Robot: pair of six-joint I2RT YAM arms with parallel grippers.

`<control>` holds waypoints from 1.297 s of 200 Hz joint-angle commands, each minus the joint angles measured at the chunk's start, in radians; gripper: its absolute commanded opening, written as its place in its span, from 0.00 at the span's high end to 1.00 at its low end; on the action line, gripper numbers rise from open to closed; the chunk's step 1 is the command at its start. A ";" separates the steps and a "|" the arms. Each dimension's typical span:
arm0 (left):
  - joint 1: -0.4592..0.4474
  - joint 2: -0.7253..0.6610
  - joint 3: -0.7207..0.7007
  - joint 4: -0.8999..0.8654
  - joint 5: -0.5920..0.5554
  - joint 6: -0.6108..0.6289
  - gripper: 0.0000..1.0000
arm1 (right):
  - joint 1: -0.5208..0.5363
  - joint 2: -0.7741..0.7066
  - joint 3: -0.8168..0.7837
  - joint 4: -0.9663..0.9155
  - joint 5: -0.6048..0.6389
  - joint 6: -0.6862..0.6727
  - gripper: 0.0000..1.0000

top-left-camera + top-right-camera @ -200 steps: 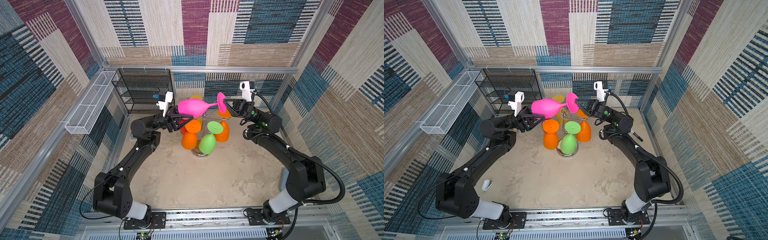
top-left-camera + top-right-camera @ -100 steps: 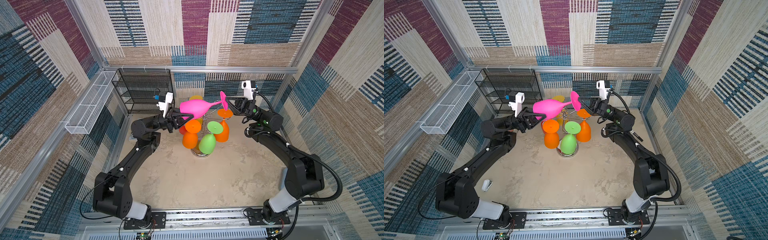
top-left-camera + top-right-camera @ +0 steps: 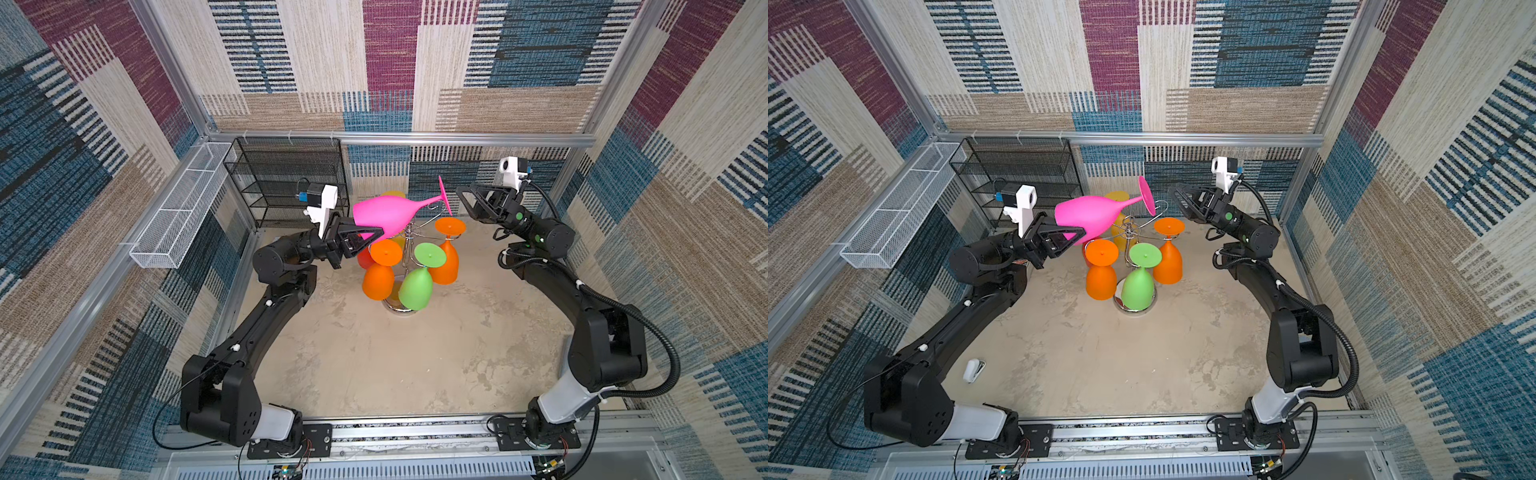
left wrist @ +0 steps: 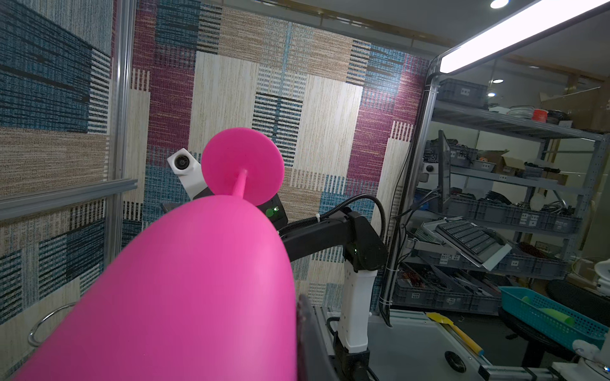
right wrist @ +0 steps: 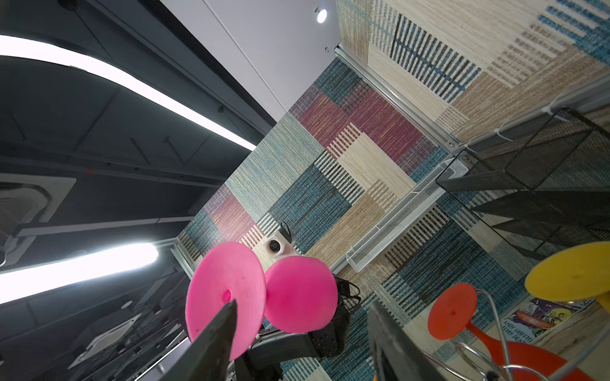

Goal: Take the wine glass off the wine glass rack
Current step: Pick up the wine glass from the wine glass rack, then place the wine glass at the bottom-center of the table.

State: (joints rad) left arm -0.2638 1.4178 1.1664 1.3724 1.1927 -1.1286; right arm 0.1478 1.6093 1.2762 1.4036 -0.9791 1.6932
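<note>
The pink glass point(image 3: 386, 212) is held level above the rack point(image 3: 390, 308), clear of it, its bowl grasped by the left pincer point(image 3: 376, 237). The right pincer point(image 3: 463, 199) is released, jaws spread, just beside the foot.

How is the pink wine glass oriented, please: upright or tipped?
Tipped: the pink wine glass lies sideways, stem roughly level, bowl held by the left gripper.
</note>
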 commanded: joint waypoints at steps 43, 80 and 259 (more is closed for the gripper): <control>-0.009 -0.083 0.075 -0.503 0.027 0.346 1.00 | 0.001 -0.381 0.093 -0.997 0.144 -1.008 0.23; -0.115 -0.164 0.299 -1.501 -0.209 1.052 1.00 | 0.001 -0.549 0.057 -1.284 0.349 -1.196 0.22; -0.908 0.101 0.712 -2.727 -1.237 1.458 1.00 | 0.001 -0.703 -0.155 -1.697 1.056 -1.356 0.16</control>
State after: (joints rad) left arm -1.1473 1.4528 1.8763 -1.1908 0.0971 0.3313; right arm 0.1482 0.9077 1.1358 -0.2871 0.0120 0.3504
